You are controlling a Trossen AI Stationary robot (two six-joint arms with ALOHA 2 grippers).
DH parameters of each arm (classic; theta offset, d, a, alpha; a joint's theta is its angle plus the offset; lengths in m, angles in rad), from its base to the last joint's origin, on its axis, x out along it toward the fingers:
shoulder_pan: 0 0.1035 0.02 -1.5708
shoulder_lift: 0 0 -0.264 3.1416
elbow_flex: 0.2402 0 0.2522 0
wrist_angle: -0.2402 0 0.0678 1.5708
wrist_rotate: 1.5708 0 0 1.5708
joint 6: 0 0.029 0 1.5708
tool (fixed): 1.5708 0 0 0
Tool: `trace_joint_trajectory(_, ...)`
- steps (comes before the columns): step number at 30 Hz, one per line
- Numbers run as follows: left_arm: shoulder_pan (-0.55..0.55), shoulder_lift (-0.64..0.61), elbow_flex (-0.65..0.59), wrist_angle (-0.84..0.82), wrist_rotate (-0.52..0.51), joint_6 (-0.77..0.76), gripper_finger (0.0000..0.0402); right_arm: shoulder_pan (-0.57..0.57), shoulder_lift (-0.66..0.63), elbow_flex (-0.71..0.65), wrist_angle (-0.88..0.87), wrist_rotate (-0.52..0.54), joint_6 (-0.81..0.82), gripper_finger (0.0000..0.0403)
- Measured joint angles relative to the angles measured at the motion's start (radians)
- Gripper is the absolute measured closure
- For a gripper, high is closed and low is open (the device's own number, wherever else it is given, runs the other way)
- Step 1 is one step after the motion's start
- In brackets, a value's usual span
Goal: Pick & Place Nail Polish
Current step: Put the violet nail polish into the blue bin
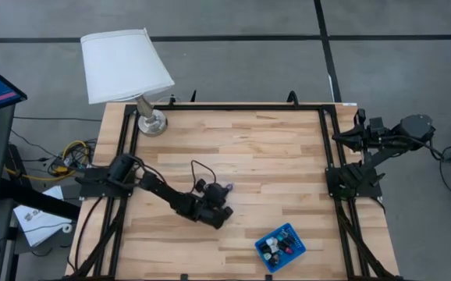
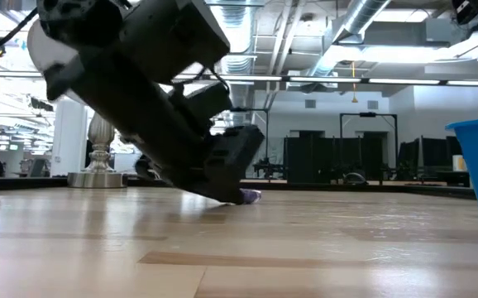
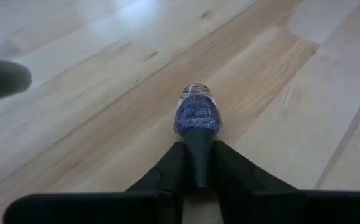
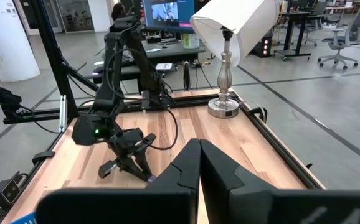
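Bottle (image 3: 198, 113): one, purple, lying, capped end between left gripper (image 3: 198, 163) fingers

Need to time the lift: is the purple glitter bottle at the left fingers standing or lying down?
Lying down. In the left wrist view the nail polish bottle lies on the table, its dark cap between the left gripper's fingers.

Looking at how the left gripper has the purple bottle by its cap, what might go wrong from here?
The left gripper pinches only the slim dark cap of the glittery purple bottle, lying on the table, so it might pivot or slip when lifted. The blue tray already looks crowded with bottles, so the drop could knock one.
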Motion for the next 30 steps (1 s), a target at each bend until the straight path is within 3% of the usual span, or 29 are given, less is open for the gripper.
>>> trace_joint_trajectory(4,0.009,-0.081,-0.005,-0.024,0.034,0.03,0.0351,0.0,0.0,0.0,-0.001,0.0,-0.005,0.0403)
trace_joint_trajectory(22,0.088,-0.507,-0.005,0.008,-0.019,0.342,0.0351,0.0,0.0,0.0,-0.001,0.001,-0.027,0.0403)
trace_joint_trajectory(30,0.097,-0.661,-0.004,0.093,-0.008,0.37,0.0351,0.0,0.0,0.0,0.002,0.0,-0.027,0.0403)
